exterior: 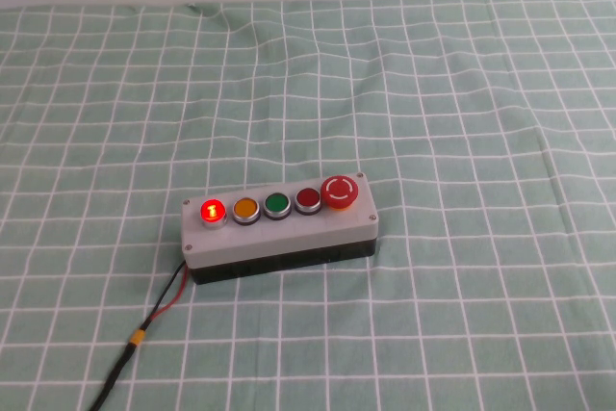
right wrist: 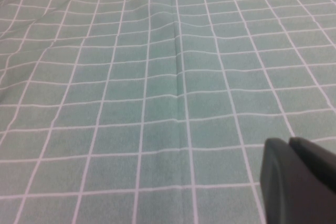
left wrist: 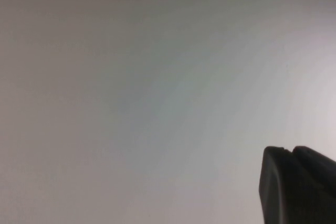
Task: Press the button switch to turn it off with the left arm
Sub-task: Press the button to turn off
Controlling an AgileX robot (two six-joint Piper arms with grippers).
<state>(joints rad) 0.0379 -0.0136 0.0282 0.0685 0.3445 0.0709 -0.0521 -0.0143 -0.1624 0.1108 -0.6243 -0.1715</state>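
The high camera looks down from the robot's side onto the green white-checked cloth point(exterior: 433, 93), the grey five-button box point(exterior: 279, 228) sitting near centre towards 6 o'clock. The left wrist camera faces a blank pale surface, with only a black corner of the left gripper point(left wrist: 299, 187) at 5 o'clock. The right wrist camera skims low over the same cloth, close, the right gripper point(right wrist: 296, 182) at 5 o'clock.

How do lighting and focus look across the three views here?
High view: even, soft light; the lit button glows brightly and the box casts little shadow. Left wrist view: blank grey, nothing resolved except the left claw at one corner. Right wrist view: checked cloth fairly sharp, right claw blurred at one corner.
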